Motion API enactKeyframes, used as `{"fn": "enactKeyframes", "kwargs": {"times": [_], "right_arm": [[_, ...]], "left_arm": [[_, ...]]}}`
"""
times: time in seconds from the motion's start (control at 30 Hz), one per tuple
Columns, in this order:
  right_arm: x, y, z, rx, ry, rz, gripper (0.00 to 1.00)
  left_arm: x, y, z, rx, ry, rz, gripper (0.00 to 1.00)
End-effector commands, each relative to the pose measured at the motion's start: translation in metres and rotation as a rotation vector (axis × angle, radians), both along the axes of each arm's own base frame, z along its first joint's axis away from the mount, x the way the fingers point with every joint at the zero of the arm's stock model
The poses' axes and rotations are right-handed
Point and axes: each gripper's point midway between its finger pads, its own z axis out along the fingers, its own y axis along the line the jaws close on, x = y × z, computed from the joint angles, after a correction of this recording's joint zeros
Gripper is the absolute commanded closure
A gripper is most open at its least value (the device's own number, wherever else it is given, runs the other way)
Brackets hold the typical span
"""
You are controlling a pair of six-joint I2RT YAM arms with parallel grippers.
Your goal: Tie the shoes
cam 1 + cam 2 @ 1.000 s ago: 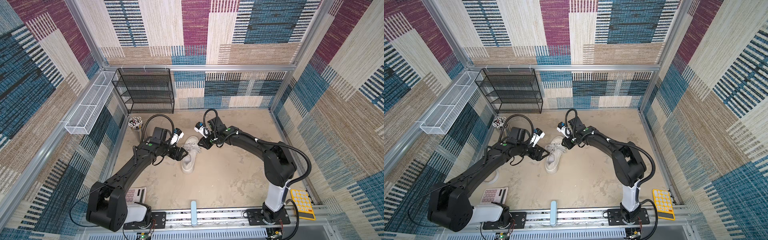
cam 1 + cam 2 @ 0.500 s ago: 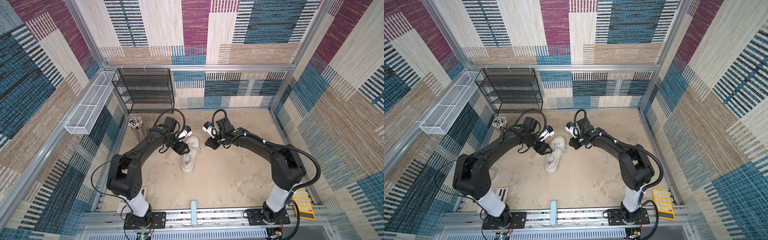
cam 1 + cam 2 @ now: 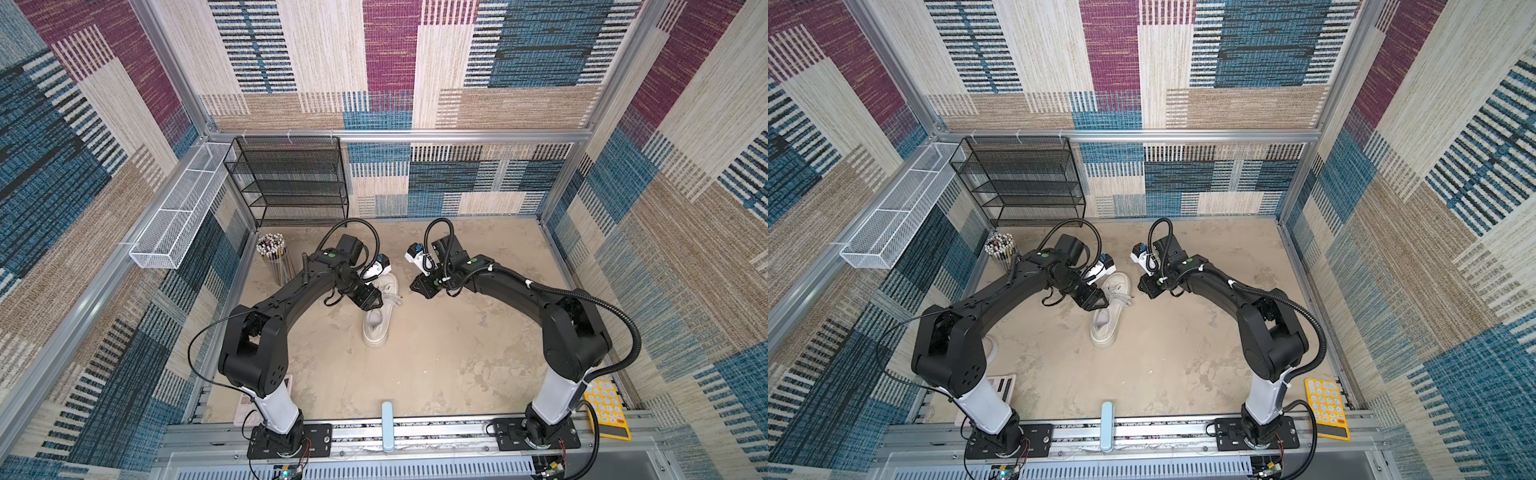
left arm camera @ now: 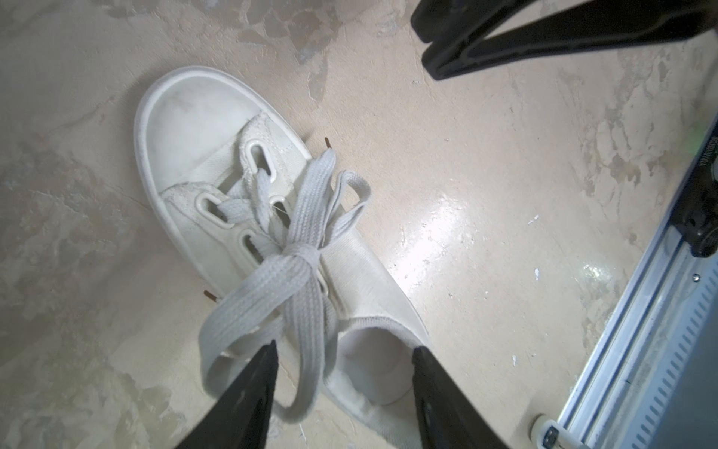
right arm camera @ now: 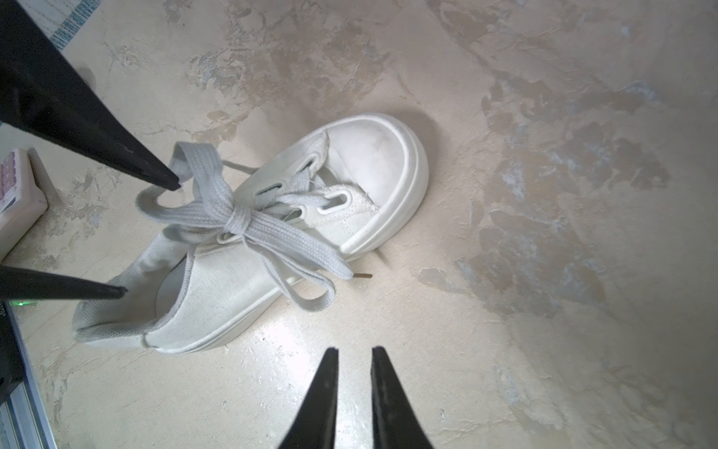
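Right wrist: right tool (image 5: 353,350) barely parted, empty, over bare floor (image 5: 544,311); left tool (image 5: 150,237) open astride laces (image 5: 237,217).

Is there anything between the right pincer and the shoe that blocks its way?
Nothing visible. Only bare table lies between the right pincer and the shoe. The left pincer straddles a lace loop on the shoe's other side.
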Motion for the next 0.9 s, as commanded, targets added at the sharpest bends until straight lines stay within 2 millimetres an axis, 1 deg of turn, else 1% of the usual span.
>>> {"fn": "enactKeyframes", "kwargs": {"times": [0.0, 0.1, 0.23, 0.37, 0.43, 0.47, 0.53, 0.73, 0.87], "right_arm": [[0.003, 0.005, 0.007, 0.021, -0.02, 0.016, 0.81], [0.003, 0.005, 0.007, 0.019, -0.019, 0.013, 0.81], [0.003, 0.004, 0.007, 0.016, -0.021, 0.015, 0.82], [0.001, 0.006, 0.008, 0.029, -0.014, 0.025, 0.82], [-0.003, 0.01, 0.008, 0.058, -0.004, 0.044, 0.82], [-0.006, 0.013, 0.008, 0.077, 0.003, 0.054, 0.81], [-0.01, 0.018, 0.009, 0.11, 0.022, 0.069, 0.8], [-0.015, 0.026, 0.008, 0.179, 0.047, 0.082, 0.81], [-0.019, 0.031, 0.003, 0.198, 0.066, 0.094, 0.82]], "left_arm": [[-0.003, 0.003, -0.006, 0.034, 0.032, 0.017, 0.42], [-0.004, 0.001, -0.011, 0.039, 0.054, 0.015, 0.48], [-0.002, 0.005, -0.015, 0.074, 0.063, 0.014, 0.69], [0.002, 0.009, -0.017, 0.116, 0.059, 0.005, 0.81], [0.006, 0.01, -0.014, 0.128, 0.045, 0.001, 0.88], [0.009, 0.011, -0.012, 0.137, 0.03, -0.005, 0.9], [0.013, 0.013, -0.01, 0.158, 0.013, -0.018, 0.92], [0.022, 0.016, -0.005, 0.22, 0.003, -0.093, 0.92], [0.027, 0.022, -0.005, 0.28, -0.023, -0.158, 0.93]]}}
